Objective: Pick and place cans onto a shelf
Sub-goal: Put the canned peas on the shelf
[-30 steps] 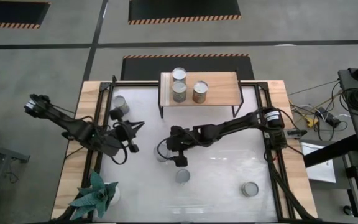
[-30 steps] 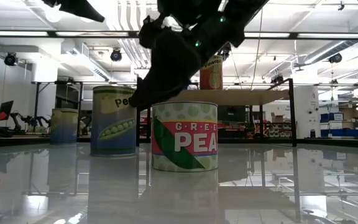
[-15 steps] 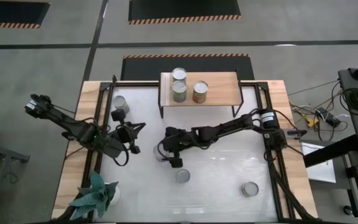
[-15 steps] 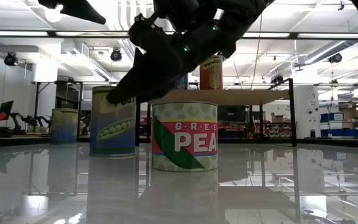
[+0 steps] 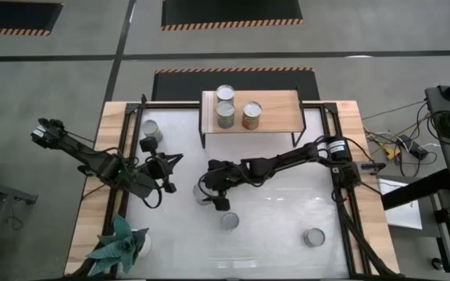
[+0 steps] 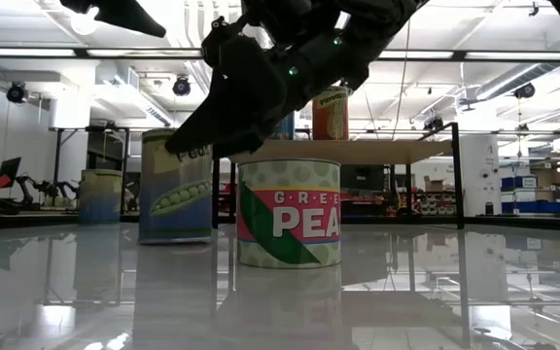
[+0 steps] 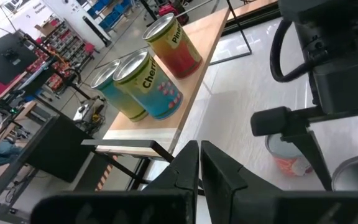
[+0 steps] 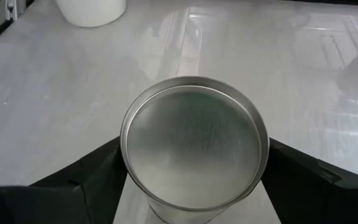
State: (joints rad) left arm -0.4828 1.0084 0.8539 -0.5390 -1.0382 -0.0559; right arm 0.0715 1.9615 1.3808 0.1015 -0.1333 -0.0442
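Can [image 8: 194, 146] upright between right pincer [image 8: 191, 168] fingers

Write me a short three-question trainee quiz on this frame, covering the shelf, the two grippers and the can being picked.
1. How many small silver-topped tin cans stand on the low light-wood shelf with black legs?
2. True or false: the left gripper has a can in its jaws.
3. The silver-topped tin can between the jaws of the right gripper is:
A. on the shelf
B. over the white tabletop
C. in a plant pot

Key
1. Three.
2. False: its jaws are shut with nothing between them.
3. B.
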